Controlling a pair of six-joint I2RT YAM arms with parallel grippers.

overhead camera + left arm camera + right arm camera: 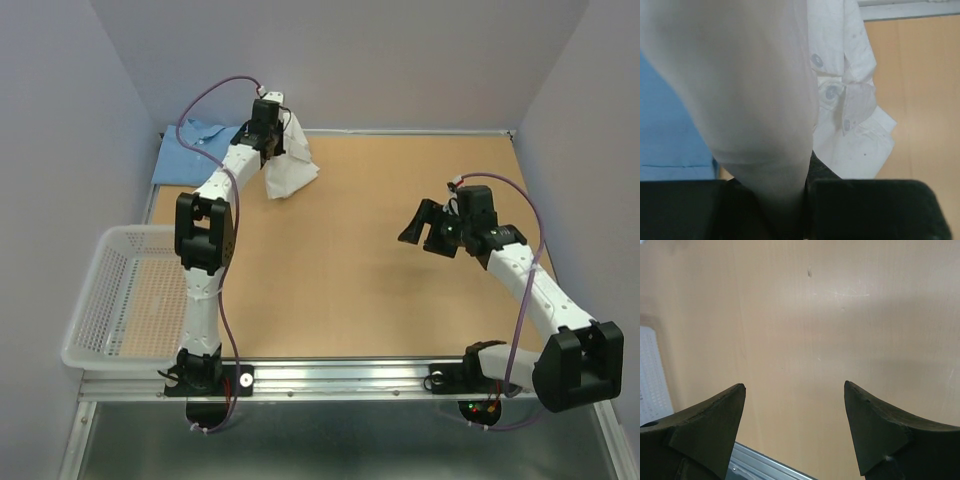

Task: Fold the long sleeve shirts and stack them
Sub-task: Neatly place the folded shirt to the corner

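1. Top view: tan worktop [350, 290] boxed in by pale walls [60, 100]. Left jaws, far left, pinch the white shirt [292, 172], which hangs bunched below them. Blue shirt [195, 150] lies in the far-left corner, just beside it. Right jaws stand wide over the worktop's right side, well apart from both shirts. Mesh basket [100, 300] sits at the left edge.
2. Left wrist: jaws narrow, clamped on a fold of white shirt [755, 90]; buttons and a cuff [857, 105] behind. Blue shirt [665, 130] left, worktop [925, 100] right.
3. Right wrist: fingers [710, 420] far apart, only worktop [815, 330] showing between them; basket corner [650, 370] at left.
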